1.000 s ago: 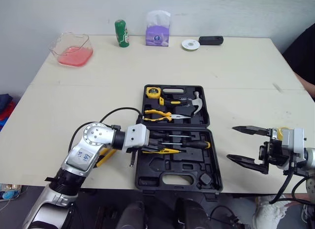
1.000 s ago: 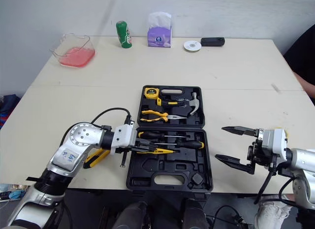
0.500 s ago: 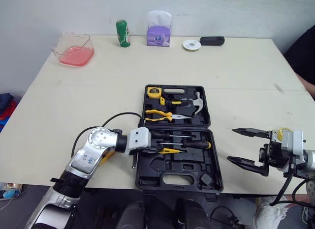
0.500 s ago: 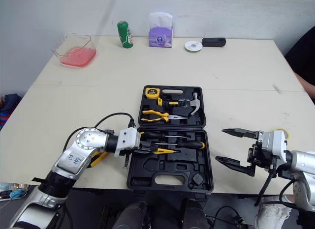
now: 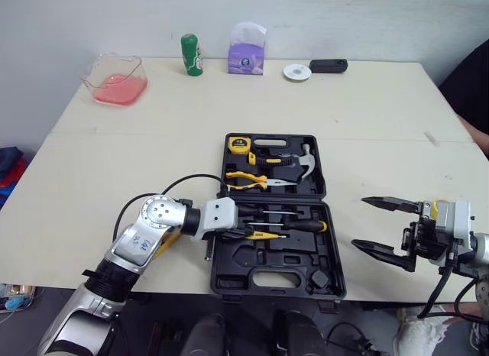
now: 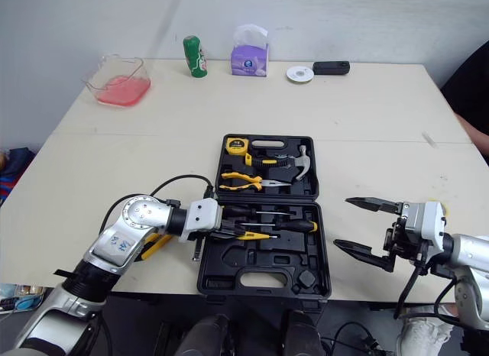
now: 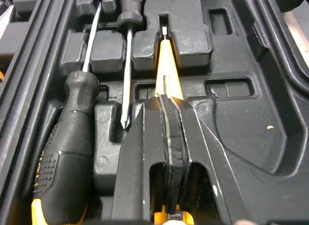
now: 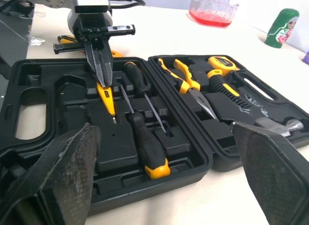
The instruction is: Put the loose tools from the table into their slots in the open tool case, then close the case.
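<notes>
The black tool case [image 5: 276, 273] lies open at the table's middle front. Its far half holds a tape measure [image 5: 238, 144], pliers [image 5: 248, 180] and a hammer [image 5: 302, 160]. Two screwdrivers [image 5: 292, 223] lie in the near half. My left gripper [image 5: 246, 232] is shut on a slim yellow tool [image 7: 166, 65], low over the near half, with the tool's tip pointing into a narrow slot. A yellow-and-black tool [image 5: 163, 244] lies on the table under my left forearm. My right gripper [image 5: 361, 221] stands open right of the case, holding nothing.
Along the far edge stand a clear container of pink stuff [image 5: 116, 77], a green bottle [image 5: 189, 54], a purple tissue pack [image 5: 246, 56], a white disc [image 5: 296, 71] and a black device [image 5: 328, 65]. A person's dark sleeve [image 5: 474, 81] shows at the right.
My left gripper has slid a little to the right over the case's near half, still holding the yellow tool. The right gripper has stayed where it was.
</notes>
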You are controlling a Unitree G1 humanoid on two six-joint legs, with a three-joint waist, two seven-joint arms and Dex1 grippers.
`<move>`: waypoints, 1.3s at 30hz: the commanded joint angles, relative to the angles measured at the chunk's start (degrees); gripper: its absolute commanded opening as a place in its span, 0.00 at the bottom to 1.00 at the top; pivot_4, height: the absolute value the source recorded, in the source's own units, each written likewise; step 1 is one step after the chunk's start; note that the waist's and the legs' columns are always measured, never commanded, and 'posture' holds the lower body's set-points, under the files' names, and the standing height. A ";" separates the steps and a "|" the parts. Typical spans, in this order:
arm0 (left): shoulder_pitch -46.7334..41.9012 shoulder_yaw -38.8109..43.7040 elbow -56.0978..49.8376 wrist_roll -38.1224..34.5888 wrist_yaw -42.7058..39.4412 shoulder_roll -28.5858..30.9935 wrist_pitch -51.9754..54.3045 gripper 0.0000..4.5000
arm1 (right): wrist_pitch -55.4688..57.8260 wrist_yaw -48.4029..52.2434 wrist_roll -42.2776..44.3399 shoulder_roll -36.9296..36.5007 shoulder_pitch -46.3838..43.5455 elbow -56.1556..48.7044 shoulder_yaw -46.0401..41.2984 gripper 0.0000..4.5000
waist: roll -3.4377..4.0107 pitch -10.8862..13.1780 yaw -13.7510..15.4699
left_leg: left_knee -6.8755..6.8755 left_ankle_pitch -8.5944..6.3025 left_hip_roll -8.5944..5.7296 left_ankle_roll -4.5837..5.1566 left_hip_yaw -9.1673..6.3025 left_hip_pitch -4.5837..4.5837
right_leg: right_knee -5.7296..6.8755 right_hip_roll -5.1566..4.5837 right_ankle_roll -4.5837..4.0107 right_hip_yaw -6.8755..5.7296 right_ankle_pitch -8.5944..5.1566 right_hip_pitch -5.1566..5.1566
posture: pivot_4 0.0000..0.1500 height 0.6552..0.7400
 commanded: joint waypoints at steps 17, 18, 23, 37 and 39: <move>17.35 38.95 6.01 -15.41 0.53 16.76 -4.00 0.83 | -16.02 -1.96 -6.11 -9.16 0.98 29.55 -19.09 1.00 | 0.03 0.09 -0.67 | -0.17 -0.01 0.05 0.01 0.08 -0.15 | -0.05 0.02 -0.01 0.00 0.00 -0.23 | 1.00 1.00; 18.60 40.56 6.70 -15.74 1.00 16.81 -4.86 0.90 | -17.37 -2.33 -6.39 -9.48 0.78 31.46 -19.58 1.00 | 0.03 0.09 -0.81 | -0.23 -0.01 0.05 0.00 0.10 -0.17 | -0.07 0.02 -0.02 0.01 0.00 -0.28 | 1.00 1.00; 26.63 52.37 13.59 -15.57 6.92 17.15 -7.99 0.98 | -24.58 -4.97 -8.28 -11.84 1.06 45.02 -22.96 1.00 | 0.02 0.10 -0.97 | -0.33 -0.02 0.03 0.00 0.17 -0.20 | -0.28 -0.14 -0.02 0.01 -0.01 -0.38 | 1.00 1.00; 41.91 70.92 28.05 -17.06 15.73 16.75 -11.75 0.98 | -34.09 -14.83 -8.20 -13.14 7.54 63.93 -27.50 1.00 | 0.05 0.08 -1.81 | -0.79 -0.20 -0.02 -0.35 0.33 -0.08 | -0.24 -0.42 -0.13 0.09 -0.06 -0.58 | 1.00 1.00; 43.69 70.88 26.65 -16.82 15.51 16.48 -12.21 0.98 | -34.72 -14.95 -7.89 -12.29 7.76 63.35 -27.02 1.00 | 0.08 0.06 -1.82 | -0.79 -0.22 -0.04 -0.38 0.35 -0.07 | -0.24 -0.45 -0.13 0.11 -0.06 -0.58 | 1.00 1.00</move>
